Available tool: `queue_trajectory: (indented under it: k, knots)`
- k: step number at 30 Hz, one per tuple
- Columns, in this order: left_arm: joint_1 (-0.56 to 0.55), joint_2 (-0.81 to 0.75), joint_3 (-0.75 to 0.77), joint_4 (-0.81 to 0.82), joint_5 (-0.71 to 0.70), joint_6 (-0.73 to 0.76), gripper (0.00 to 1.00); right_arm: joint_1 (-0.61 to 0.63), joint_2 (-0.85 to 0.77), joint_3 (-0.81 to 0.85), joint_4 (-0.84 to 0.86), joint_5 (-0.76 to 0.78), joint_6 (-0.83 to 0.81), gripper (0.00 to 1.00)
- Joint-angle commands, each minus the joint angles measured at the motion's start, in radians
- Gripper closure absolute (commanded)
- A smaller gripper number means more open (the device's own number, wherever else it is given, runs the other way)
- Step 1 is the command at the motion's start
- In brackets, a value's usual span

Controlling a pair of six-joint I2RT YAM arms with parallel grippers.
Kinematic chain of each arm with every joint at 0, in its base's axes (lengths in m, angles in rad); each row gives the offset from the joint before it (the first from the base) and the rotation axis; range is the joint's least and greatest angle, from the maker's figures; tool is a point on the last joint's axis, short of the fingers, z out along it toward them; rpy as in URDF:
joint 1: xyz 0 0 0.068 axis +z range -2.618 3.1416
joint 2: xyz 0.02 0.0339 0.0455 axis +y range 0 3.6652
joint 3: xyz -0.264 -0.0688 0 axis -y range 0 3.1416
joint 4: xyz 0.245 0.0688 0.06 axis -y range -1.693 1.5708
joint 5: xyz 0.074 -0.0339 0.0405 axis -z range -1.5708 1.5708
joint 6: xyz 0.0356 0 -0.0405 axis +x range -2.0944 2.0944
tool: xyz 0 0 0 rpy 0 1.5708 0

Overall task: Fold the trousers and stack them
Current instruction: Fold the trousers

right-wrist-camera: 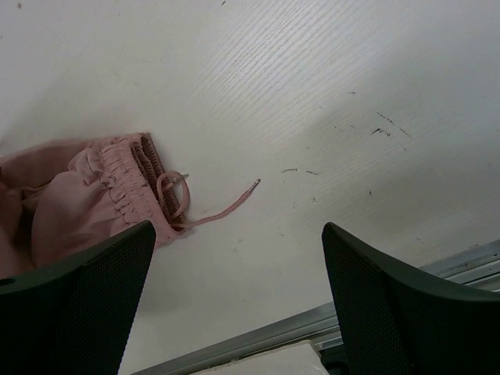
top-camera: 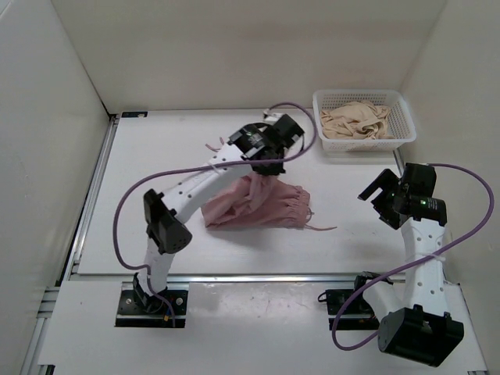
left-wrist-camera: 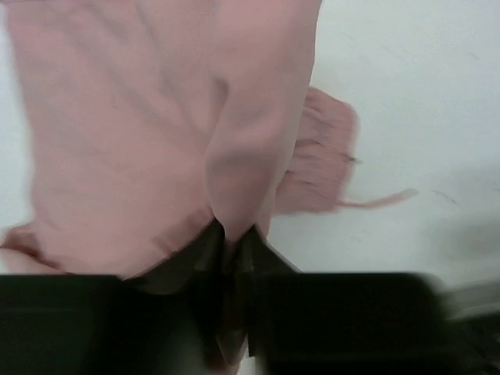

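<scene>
The dusty-pink trousers [top-camera: 262,207] lie bunched in the middle of the table, with one part pulled up into a peak. My left gripper [top-camera: 259,166] is above them, shut on that raised fabric. In the left wrist view the pink cloth [left-wrist-camera: 156,117] hangs from the pinched jaws [left-wrist-camera: 233,234]. The elastic waistband [right-wrist-camera: 125,183] and a thin drawstring [right-wrist-camera: 226,207] lie flat on the table. My right gripper [top-camera: 376,193] hovers to the right of the trousers. It is open [right-wrist-camera: 238,258] and holds nothing.
A white mesh basket [top-camera: 407,117] at the back right holds a beige garment [top-camera: 355,121]. Another pink drawstring end [top-camera: 212,145] shows behind the left arm. Metal rails run along the table's left edge [top-camera: 92,187] and front edge [top-camera: 258,275].
</scene>
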Motion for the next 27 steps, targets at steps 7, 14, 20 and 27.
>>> queue_trajectory:
  k: [7, 14, 20, 27]
  knots:
    - [-0.015, 0.102, 0.245, 0.027, 0.298, 0.067, 0.18, 0.001, -0.026, -0.01, -0.002, 0.012, -0.03, 0.08]
    - [0.184, -0.236, -0.131, 0.132, 0.302, 0.089, 0.26, 0.069, 0.087, -0.065, 0.156, -0.322, -0.059, 0.08]
    - [0.295, -0.374, -0.366, 0.107, 0.223, 0.089, 0.27, 0.309, 0.323, 0.02, 0.199, -0.318, -0.143, 0.07]
    - [0.361, -0.384, -0.662, 0.268, 0.309, 0.089, 0.9, 0.488, 0.489, 0.188, 0.21, -0.228, -0.108, 0.74]
